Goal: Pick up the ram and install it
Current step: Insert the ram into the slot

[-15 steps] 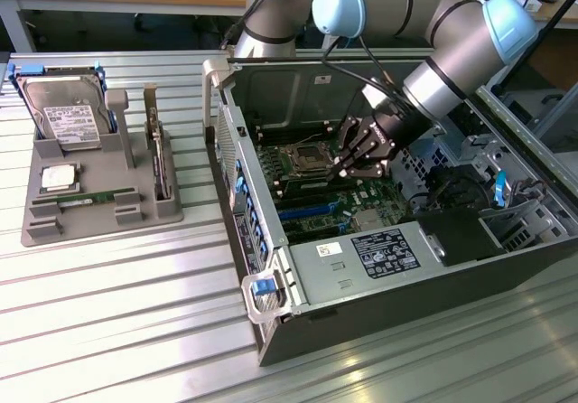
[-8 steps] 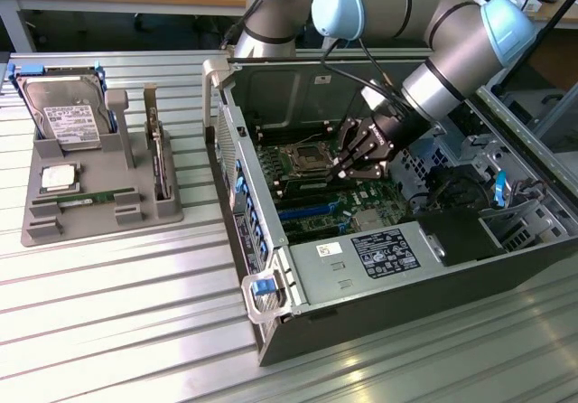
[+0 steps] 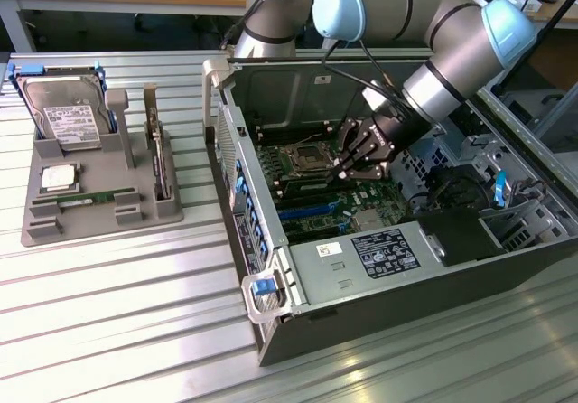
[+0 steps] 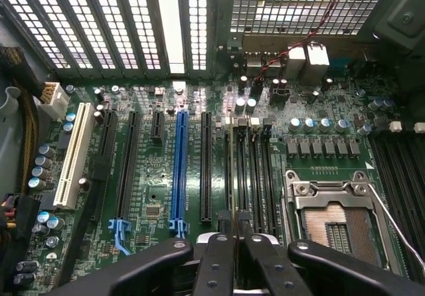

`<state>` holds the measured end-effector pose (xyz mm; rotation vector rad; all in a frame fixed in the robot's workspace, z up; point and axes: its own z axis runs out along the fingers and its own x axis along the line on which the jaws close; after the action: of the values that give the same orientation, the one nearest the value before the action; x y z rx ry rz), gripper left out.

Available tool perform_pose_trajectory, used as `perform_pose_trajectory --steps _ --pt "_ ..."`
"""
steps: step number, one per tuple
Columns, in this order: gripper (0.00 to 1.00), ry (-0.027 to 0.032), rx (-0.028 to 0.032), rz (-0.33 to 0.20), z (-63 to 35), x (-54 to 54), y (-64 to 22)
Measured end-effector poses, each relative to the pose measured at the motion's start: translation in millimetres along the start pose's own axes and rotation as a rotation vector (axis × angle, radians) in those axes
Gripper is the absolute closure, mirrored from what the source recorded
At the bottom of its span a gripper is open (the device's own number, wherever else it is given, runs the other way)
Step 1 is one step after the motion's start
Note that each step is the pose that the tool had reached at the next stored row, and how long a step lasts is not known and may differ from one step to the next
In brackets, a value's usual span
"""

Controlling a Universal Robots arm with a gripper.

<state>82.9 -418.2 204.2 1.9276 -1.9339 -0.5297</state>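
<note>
My gripper (image 3: 348,164) is down inside the open computer case (image 3: 271,331), over the motherboard (image 4: 153,176) and just beside the empty processor socket (image 4: 335,223). In the wrist view the gripper (image 4: 232,229) has its two dark fingers (image 4: 216,256) pressed together on the near end of the ram (image 4: 230,170). The ram shows edge-on as a thin pale strip. It stands upright along one of the black memory slots (image 4: 255,170) next to the socket. Whether it is seated in the slot I cannot tell.
A grey parts tray (image 3: 36,227) sits on the table at the exterior view's left. It holds a hard drive (image 3: 63,114), a silver processor chip (image 3: 58,178), another green memory stick (image 3: 86,198) and an upright card (image 3: 158,154). Cables and a power supply (image 3: 384,254) crowd the case.
</note>
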Motion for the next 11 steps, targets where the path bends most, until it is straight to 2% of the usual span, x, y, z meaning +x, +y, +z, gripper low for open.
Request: perform_pose_trajectory --steps 4,5,6,7,8,11 --pt "0.88 -0.0002 -0.0001 0.000 0.4 0.0 -0.2" --pt "0.81 -0.0002 0.0000 0.000 0.4 0.0 -0.2" --pt "0.81 -0.0003 0.0000 0.000 0.4 0.0 -0.2" --pt "0.75 -0.0003 0.0000 0.000 0.4 0.0 -0.2" --pt "0.75 0.0001 0.0000 0.000 -0.5 0.0 0.3" --pt "0.75 -0.0002 0.0004 0.000 -16.1 -2.1 9.5"
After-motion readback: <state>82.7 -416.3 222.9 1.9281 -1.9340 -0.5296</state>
